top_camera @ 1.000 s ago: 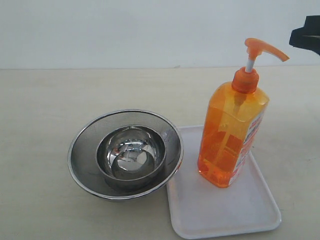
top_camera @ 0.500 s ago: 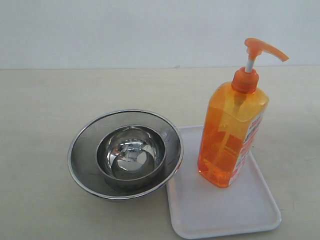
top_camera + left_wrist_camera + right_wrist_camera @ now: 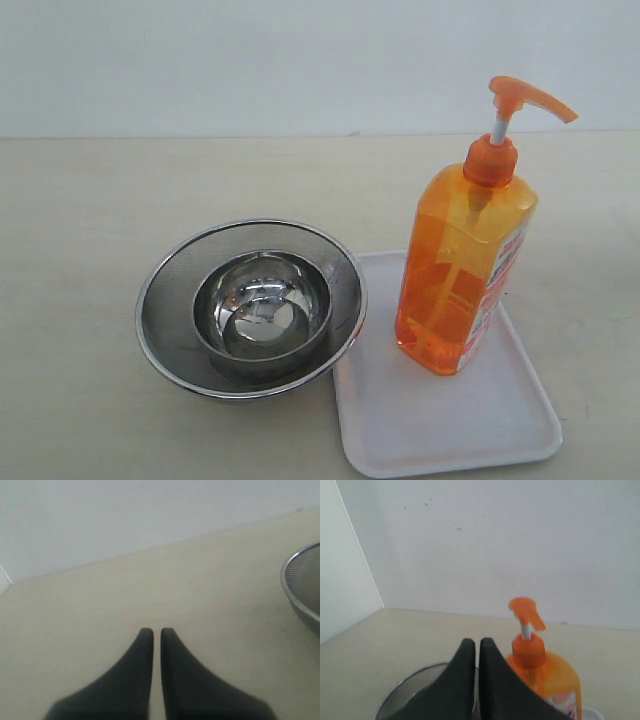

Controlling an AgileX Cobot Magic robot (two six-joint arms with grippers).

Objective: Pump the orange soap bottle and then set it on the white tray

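The tall translucent orange soap bottle [image 3: 462,270] stands upright on the flat white plastic tray [image 3: 450,430], toward the tray's far half, on the right side of the exterior view. Its long axis is vertical. The orange pump head [image 3: 520,98] sits raised on its white stem, with the spout pointing right. That side belongs to my right arm, and the right wrist camera bears this out: the bottle [image 3: 547,680] lies ahead of the right end effector [image 3: 476,642] and a little off the line of its fingers, well apart from them. I judge the right arm much the nearer of the two. The right end effector has its two dark fingers pressed together, holding and touching nothing. The left end effector [image 3: 156,631] is closed the same way and empty. It hangs over bare beige table [image 3: 75,630], and only the rim of the round steel mesh strainer [image 3: 300,585] shows at the edge of its view. Neither end effector appears in the exterior view. The strainer [image 3: 160,310], with a small polished steel bowl [image 3: 262,305] nested inside, overlaps the tray's left edge just beside the bottle. Since the bottle is already on the tray, I take the placing as done or nearly so. I cannot tell whether it has been pumped.
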